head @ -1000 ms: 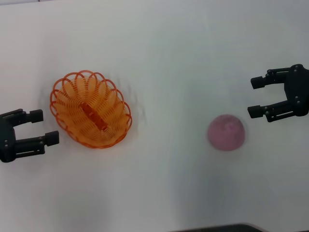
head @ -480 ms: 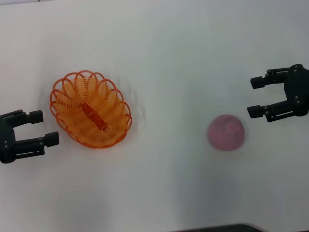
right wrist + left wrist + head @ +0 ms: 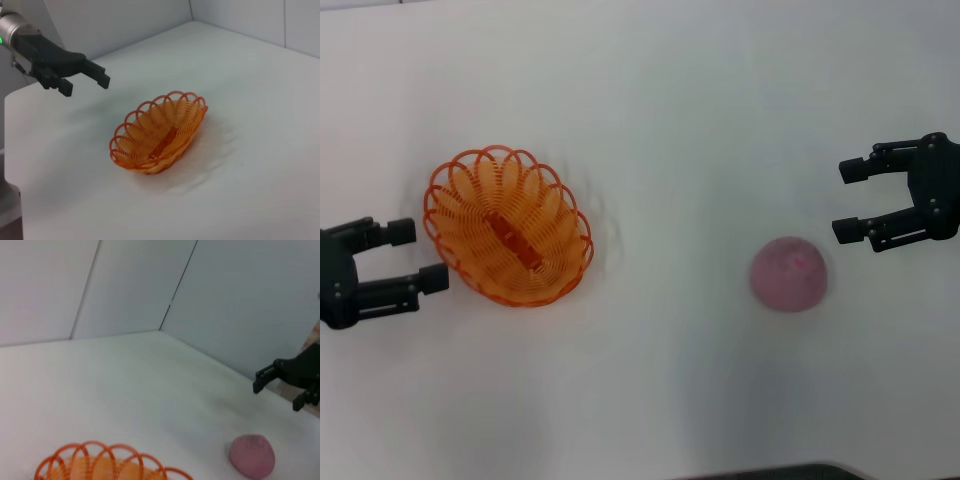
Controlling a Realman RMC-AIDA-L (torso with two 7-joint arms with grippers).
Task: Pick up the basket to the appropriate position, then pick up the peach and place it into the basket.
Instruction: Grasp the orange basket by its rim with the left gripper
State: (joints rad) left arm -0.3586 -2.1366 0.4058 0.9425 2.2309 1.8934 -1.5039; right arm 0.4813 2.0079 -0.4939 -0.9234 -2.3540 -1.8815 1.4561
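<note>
A plain white table (image 3: 650,120) fills the head view and carries everything here. On its left half sits the basket (image 3: 508,225), an oval orange openwork shape with a scalloped rim, lying upright and slightly slanted, with nothing in it. Seen from the right wrist, the same basket (image 3: 159,131) rests alone on the white surface, and only its looped rim (image 3: 107,465) shows at the edge of the left wrist view. The left tool (image 3: 412,256) is just beside the basket's left end, its two dark fingers spread apart and holding nothing; the nearer fingertip sits very close to the rim, and whether it touches cannot be told. Compared with half a second ago, this tool has shifted a little toward the basket, narrowing the gap, while the basket itself lies where it did. In the right wrist view the left tool (image 3: 82,78) appears beyond the basket, fingers apart. The right tool (image 3: 850,200) is at the far right of the table, fingers open and empty, in the same place as before; it also shows far off in the left wrist view (image 3: 277,387). The peach (image 3: 789,274), a dull pink ball, rests on the table just beside the right tool, well apart from the basket, unmoved.
</note>
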